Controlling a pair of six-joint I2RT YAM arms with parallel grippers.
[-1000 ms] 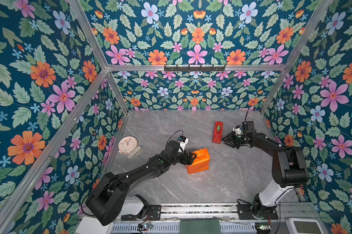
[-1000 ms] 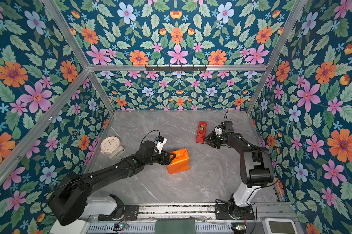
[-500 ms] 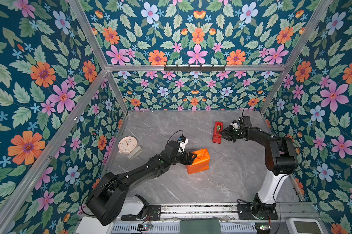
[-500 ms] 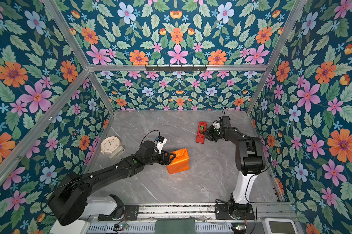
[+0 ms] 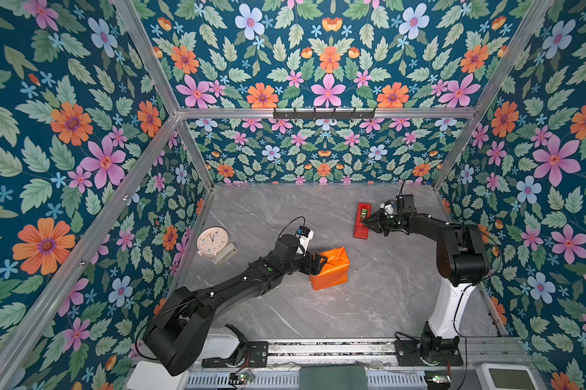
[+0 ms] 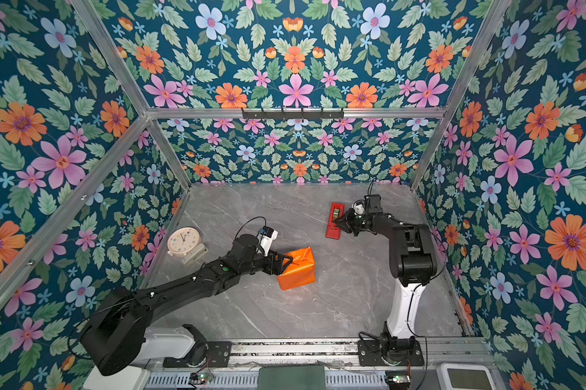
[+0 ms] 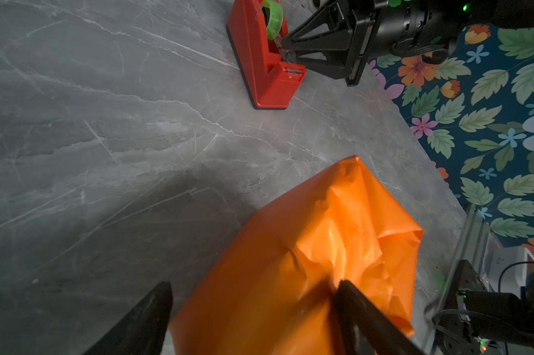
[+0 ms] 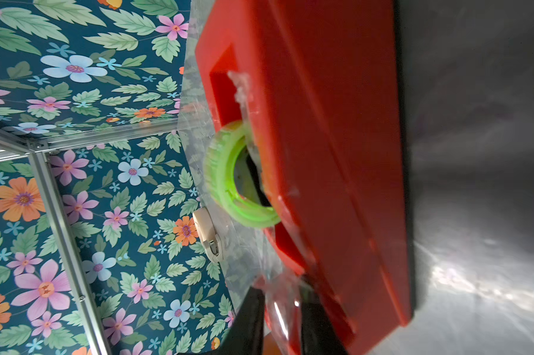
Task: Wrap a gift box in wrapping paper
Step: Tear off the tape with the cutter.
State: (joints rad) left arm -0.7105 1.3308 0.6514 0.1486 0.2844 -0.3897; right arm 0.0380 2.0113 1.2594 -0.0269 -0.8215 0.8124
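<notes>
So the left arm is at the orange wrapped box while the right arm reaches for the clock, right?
Not the clock. The right gripper is at the red tape dispenser, as both top views show; the clock sits apart. The left gripper is indeed at the orange wrapped box.
</notes>
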